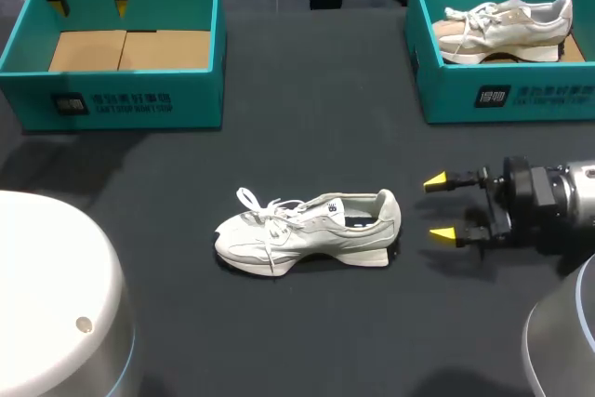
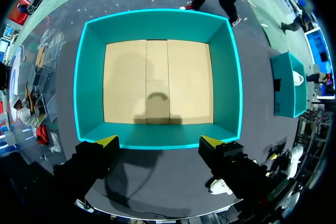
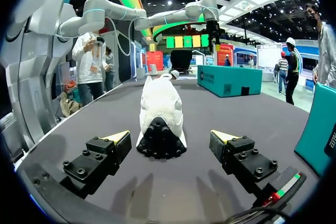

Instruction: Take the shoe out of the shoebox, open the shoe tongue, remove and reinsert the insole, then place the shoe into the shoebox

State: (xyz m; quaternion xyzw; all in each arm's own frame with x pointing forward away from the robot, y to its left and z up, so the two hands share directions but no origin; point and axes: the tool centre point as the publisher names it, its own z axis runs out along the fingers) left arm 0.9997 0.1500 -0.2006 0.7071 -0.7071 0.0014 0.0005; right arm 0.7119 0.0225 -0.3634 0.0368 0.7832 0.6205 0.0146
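my right gripper (image 1: pixel 439 207) and left gripper (image 1: pixel 90 5) gape empty — a skewed pinch at the white laced sneaker (image 1: pixel 307 230) could shove it away.

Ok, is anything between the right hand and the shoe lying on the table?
Nothing visible. The right hand is open and points at the heel of the shoe, with only bare table between them. The right wrist view shows the heel straight ahead of the hand, nothing in front of it.
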